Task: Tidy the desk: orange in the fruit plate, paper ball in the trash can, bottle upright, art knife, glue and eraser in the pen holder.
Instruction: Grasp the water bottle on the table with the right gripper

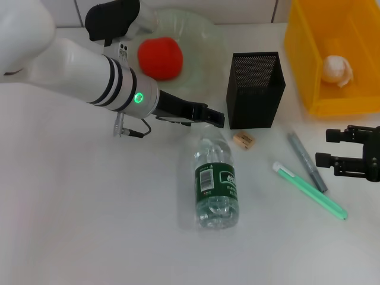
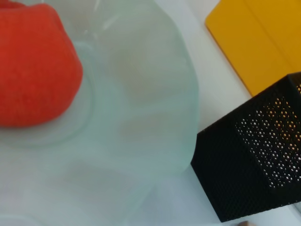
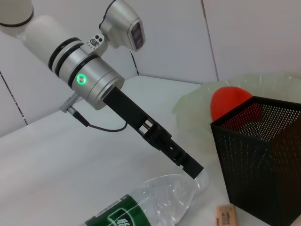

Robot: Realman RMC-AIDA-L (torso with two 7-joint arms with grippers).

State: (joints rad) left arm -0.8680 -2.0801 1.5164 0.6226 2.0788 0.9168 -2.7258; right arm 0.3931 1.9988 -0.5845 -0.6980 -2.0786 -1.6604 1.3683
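my left gripper (image 1: pixel 215 116) was extended low over the white desk (image 1: pixel 89 225), its fingertips at the cap end of the bottle (image 1: pixel 217 189); its jaws were spread, and whether it touched the cap i could not tell. the bottle lay on its side, cap toward the fruit plate (image 1: pixel 202 35), green label facing up. the orange (image 1: pixel 160 57) sat inside the fruit plate. the pen holder (image 1: pixel 256 90) stood upright just beside the plate, between it and the trash can (image 1: pixel 303 53). the paper ball (image 1: pixel 336 70) lay inside the trash can. the eraser (image 1: pixel 243 139) lay on the desk just in front of the pen holder, near the bottle cap. a grey pen-like tool (image 1: pixel 307 160) and a green-and-white stick (image 1: pixel 309 190) lay side by side near my right gripper (image 1: pixel 335 148). my right gripper hung at the right edge of the desk, jaws spread, holding nothing.
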